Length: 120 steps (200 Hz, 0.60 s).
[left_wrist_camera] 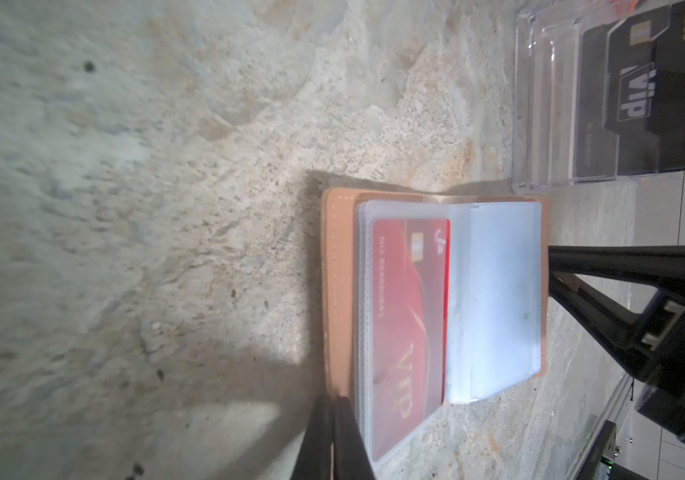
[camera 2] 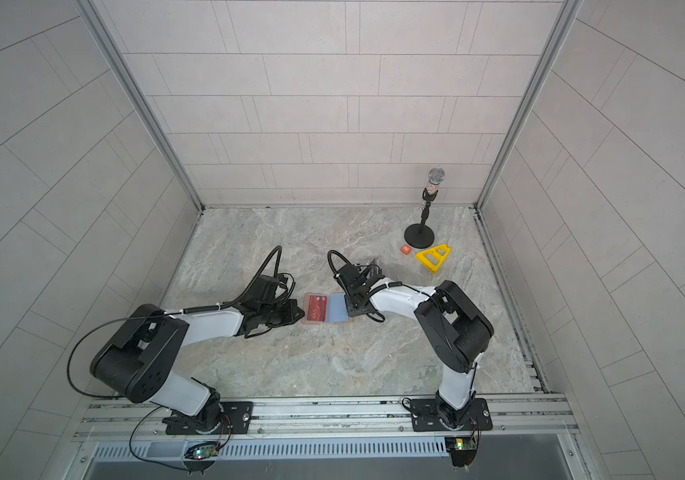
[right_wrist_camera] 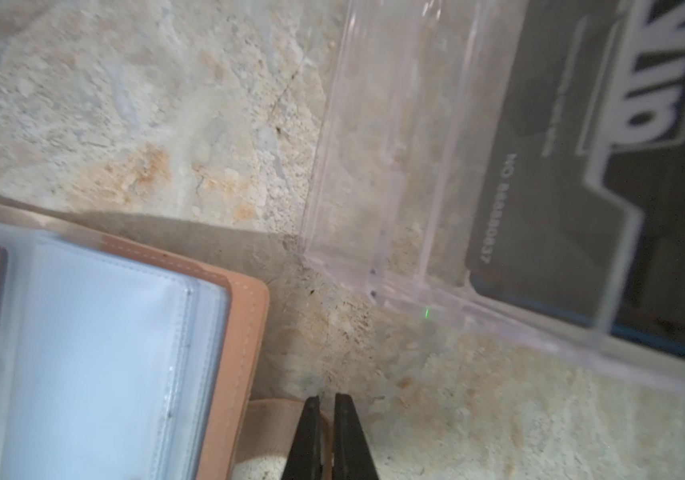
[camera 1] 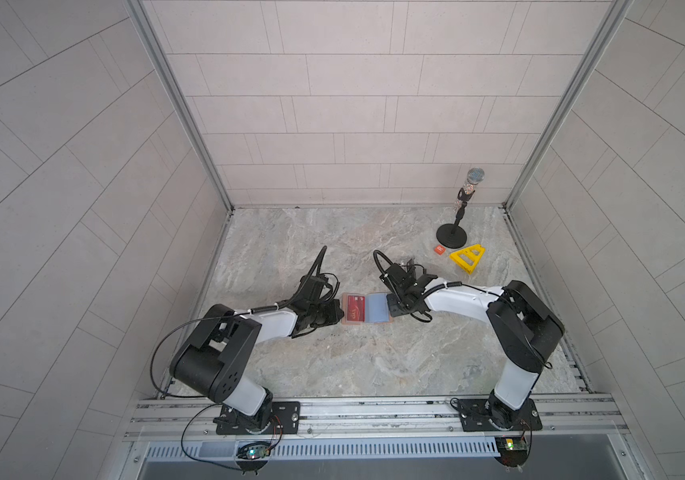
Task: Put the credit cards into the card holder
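The tan-pink card holder [camera 1: 349, 322] [camera 2: 310, 322] lies open on the table between both arms. A dark red credit card [camera 1: 355, 308] [left_wrist_camera: 409, 311] sits in the clear sleeve of one page. The whitish-blue clear sleeve of the other page is empty. My left gripper [left_wrist_camera: 334, 401] [camera 1: 338, 311] is shut on the leather cover's edge [left_wrist_camera: 340, 270]. My right gripper [right_wrist_camera: 326, 399] [camera 1: 392, 307] is shut on the holder's snap tab [right_wrist_camera: 274, 424]. Black credit cards [left_wrist_camera: 644, 104] [right_wrist_camera: 548, 228] lie in a clear plastic box [left_wrist_camera: 540, 104] [right_wrist_camera: 374, 208] just behind the holder.
At the back right stand a microphone on a round black base [camera 1: 451, 237], a small orange tile [camera 1: 439, 249] and a yellow triangular frame [camera 1: 467, 257]. Tiled walls close the table on three sides. In both top views my right wrist hides most of the clear box.
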### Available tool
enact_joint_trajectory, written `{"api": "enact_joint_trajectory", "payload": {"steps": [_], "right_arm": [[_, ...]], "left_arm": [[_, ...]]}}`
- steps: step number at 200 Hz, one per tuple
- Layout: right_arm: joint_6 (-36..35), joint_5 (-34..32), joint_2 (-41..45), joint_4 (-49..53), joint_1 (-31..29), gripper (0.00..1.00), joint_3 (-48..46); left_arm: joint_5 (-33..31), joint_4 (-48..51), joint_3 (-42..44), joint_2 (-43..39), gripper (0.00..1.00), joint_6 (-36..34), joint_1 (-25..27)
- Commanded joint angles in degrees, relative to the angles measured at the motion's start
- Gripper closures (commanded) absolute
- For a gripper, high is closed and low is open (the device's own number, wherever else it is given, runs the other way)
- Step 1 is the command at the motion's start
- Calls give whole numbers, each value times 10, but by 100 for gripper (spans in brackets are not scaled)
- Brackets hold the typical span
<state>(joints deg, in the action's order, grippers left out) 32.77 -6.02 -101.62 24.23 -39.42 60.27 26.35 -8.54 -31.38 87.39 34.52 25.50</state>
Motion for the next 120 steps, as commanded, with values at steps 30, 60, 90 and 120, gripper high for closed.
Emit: {"api": "enact_joint_trajectory", "payload": {"steps": [30,60,90,120], "right_arm": [[1,40,29,-16,-7,96,-20],[5,68,44,-36,-3,96,-32],[11,98,47,-63,2,96,-47],[20,119,54,-90,11,98,-67]], "left_arm": [[-32,86,-3,-73,100,-17,1],[-42,127,-17,-112,100,-31,5],[-54,157,-38,-119,100,-42,23],[-72,176,-57,-113,100,-46,44]]}}
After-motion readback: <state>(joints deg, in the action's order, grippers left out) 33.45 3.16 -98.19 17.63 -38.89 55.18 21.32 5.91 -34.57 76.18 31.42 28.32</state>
